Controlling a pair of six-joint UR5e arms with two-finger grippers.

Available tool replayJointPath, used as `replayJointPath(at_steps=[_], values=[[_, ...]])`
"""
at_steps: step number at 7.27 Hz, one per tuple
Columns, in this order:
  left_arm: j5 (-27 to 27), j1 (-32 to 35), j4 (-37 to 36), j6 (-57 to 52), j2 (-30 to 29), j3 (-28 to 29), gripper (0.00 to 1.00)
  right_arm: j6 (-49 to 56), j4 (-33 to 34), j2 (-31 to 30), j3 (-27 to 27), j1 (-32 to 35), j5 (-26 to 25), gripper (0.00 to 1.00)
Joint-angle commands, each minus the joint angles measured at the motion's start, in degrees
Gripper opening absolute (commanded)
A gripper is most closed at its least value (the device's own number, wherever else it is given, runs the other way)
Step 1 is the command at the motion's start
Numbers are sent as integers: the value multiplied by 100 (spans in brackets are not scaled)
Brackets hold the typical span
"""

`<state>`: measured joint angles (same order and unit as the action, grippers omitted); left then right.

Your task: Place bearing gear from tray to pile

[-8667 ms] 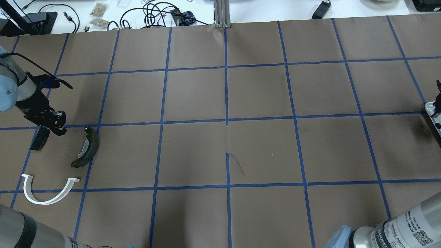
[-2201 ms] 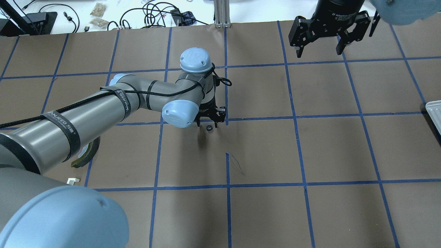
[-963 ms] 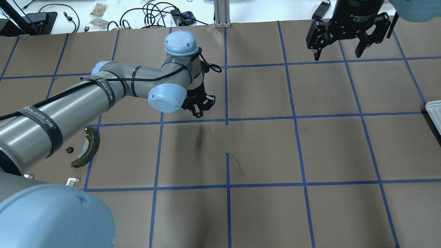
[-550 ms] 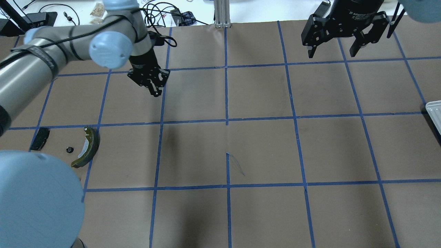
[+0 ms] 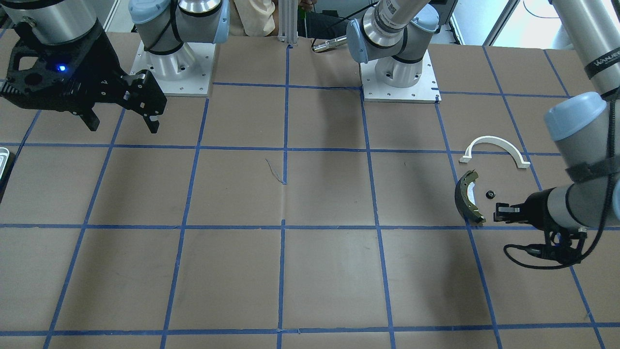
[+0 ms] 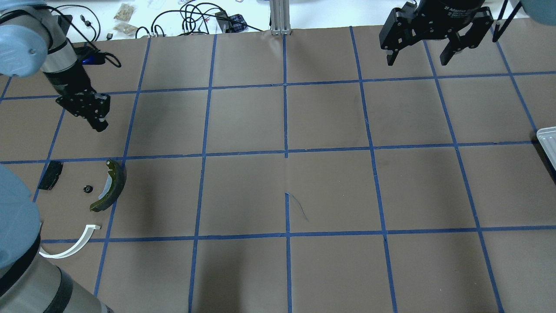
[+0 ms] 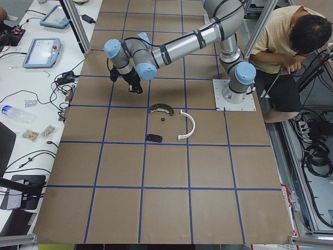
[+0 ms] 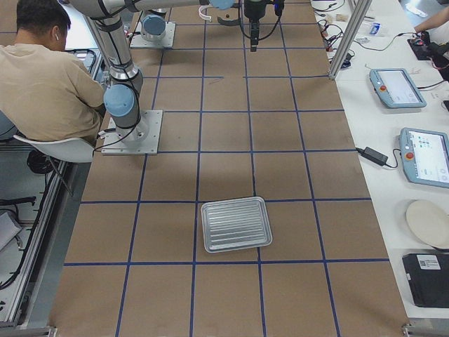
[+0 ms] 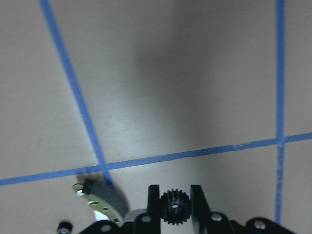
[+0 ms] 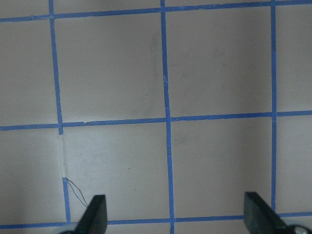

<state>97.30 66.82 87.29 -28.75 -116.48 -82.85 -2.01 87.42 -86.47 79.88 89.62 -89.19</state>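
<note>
My left gripper (image 9: 174, 214) is shut on a small black bearing gear (image 9: 174, 211). It hangs above the table just beyond the pile in the overhead view (image 6: 99, 124) and on its near right side in the front view (image 5: 499, 213). The pile holds an olive-and-black brake shoe (image 6: 110, 184), a white half-ring arc (image 6: 74, 245), a flat black brake pad (image 6: 50, 174) and another small black gear (image 6: 87, 189). The silvery tray (image 8: 235, 223) lies at the far right, with only its edge in the overhead view (image 6: 548, 143). My right gripper (image 6: 417, 54) is open, empty and held high.
Brown paper with a blue tape grid covers the table. A metal post (image 6: 280, 17) and cables (image 6: 195, 17) are at the far edge. A seated person (image 8: 49, 77) is behind the arm bases. Tablets (image 8: 424, 154) lie on the side bench.
My left arm has swung from the table's middle to the far left beside the pile, carrying a gear. My right gripper has stayed open but moved up and away from the far right.
</note>
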Motion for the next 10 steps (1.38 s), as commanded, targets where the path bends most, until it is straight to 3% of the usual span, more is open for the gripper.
replayJointPath(at_steps=[1, 4, 6, 10], values=[[289, -817, -72, -549, 37, -415, 0, -19, -58, -45, 28, -23, -55, 100], [280, -1285, -343, -1027, 55, -960, 0, 43, 12, -45, 72, -14, -55, 100], [280, -1312, -862, -1071, -85, -1137, 0, 17, 20, -37, 98, -23, -46, 100], [-8, -1260, -898, -1001, -77, -1453, 0, 87, -68, -28, 98, -23, -46, 100]])
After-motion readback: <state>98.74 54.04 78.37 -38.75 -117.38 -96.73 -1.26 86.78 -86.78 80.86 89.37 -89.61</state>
